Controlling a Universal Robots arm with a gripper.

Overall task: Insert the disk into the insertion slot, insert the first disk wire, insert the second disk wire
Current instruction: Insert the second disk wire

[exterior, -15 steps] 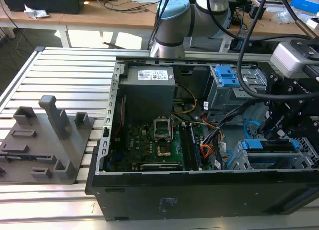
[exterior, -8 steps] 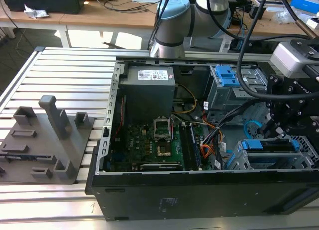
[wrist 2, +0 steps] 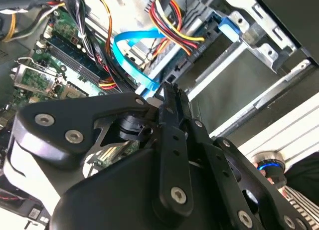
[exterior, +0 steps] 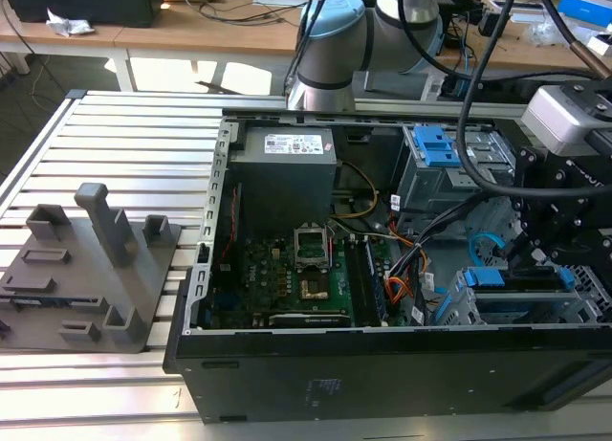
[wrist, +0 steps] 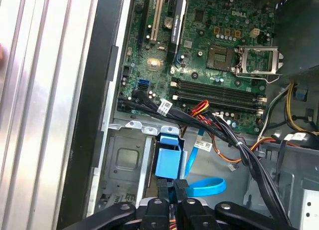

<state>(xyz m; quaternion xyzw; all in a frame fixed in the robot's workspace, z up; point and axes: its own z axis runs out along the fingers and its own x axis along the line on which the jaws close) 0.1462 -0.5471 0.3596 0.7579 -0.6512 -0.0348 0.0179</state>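
The disk, in its bright blue carrier [exterior: 483,276] [wrist: 167,161], lies inside the light grey insertion slot [exterior: 535,309] [wrist: 124,160] at the case's front corner, on the exterior view's right. My black gripper [exterior: 547,254] [wrist: 172,186] [wrist 2: 169,93] hangs right over the disk's end with its fingers nearly closed. The second disk wire, a flat blue cable [wrist 2: 130,58] [wrist: 207,186] [exterior: 490,240], loops away from the fingertips, and its end sits between them. The first disk wire, a red-yellow-black bundle [wrist 2: 172,20], runs to a dark plug at the disk's edge.
The open computer case holds a green motherboard [exterior: 287,274] [wrist: 219,50], a grey power supply [exterior: 287,173] and a darker cage with blue latches [exterior: 440,149]. Black cable bundles [wrist: 239,145] cross beside the slot. A grey fixture [exterior: 91,269] stands on the ribbed aluminium table at the exterior view's left.
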